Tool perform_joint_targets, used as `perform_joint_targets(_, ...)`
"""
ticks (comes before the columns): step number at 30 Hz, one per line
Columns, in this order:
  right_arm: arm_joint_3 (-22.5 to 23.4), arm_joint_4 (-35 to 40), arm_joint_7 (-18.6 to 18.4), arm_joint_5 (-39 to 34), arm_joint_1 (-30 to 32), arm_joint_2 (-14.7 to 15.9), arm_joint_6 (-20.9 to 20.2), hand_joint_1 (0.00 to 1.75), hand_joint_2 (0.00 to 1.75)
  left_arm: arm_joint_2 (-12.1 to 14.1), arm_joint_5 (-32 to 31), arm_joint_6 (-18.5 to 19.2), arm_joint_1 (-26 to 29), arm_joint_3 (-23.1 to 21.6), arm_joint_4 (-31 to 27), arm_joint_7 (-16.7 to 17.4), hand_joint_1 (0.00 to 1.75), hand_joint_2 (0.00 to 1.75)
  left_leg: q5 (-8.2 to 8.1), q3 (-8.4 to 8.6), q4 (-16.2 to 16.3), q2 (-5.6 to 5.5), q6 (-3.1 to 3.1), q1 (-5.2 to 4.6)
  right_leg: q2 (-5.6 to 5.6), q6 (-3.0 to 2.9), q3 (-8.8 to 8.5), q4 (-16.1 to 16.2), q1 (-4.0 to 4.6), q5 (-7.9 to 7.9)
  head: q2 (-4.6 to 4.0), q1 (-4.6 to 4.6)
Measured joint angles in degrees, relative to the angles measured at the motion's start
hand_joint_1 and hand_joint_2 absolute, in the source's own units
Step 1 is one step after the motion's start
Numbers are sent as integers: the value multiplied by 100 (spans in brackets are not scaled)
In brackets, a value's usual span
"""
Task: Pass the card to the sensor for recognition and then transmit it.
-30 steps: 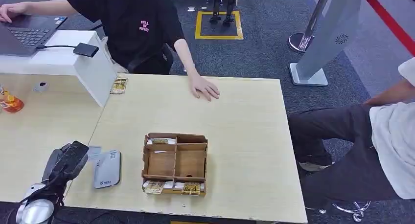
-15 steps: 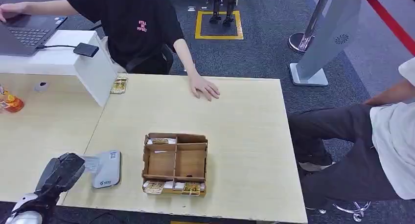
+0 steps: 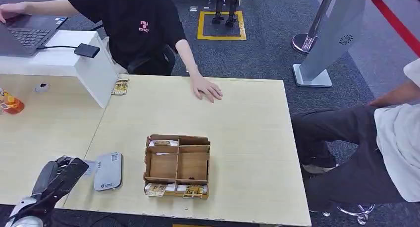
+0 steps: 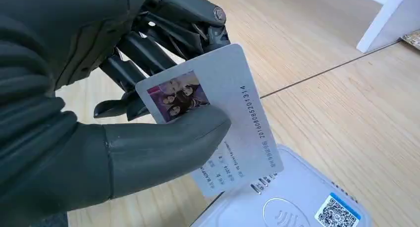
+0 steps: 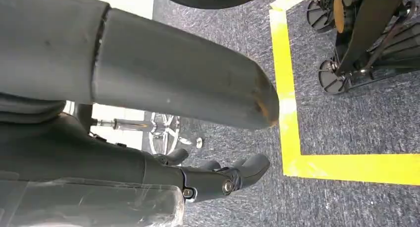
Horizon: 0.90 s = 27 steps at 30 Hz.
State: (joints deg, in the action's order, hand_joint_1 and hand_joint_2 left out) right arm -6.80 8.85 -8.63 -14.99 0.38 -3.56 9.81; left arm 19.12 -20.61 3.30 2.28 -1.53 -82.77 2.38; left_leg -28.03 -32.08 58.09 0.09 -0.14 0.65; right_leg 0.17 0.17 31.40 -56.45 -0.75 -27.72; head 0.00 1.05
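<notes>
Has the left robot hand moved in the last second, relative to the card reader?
Yes. The left robot hand, holding the card, has dropped toward the table's near edge, beside the grey card reader, which stayed put.

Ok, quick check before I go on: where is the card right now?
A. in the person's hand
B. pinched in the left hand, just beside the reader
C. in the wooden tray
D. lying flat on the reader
B: in the left wrist view the left hand pinches the card between thumb and fingers, its lower edge hanging over the near end of the grey card reader.
</notes>
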Motion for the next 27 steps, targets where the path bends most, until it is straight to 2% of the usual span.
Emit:
perform_joint_targets(9,0,0,0,-15,0,0,15,0,0,-22,-182,13,129,0,-94,70,175,175,0,0,0,0,0,0,0,0,1,0,0,0,0,2)
perform_joint_targets(16,0,0,0,-15,0,0,13,0,0,-17,317,339,254,-2,-144,-4,175,175,0,0,0,0,0,0,0,0,0,0,0,0,0,0)
perform_joint_targets(27,0,0,0,-17,0,0,-2,0,0,-79,234,289,411,-103,-278,-5,175,175,0,0,0,0,0,0,0,0,0,0,0,0,0,0)
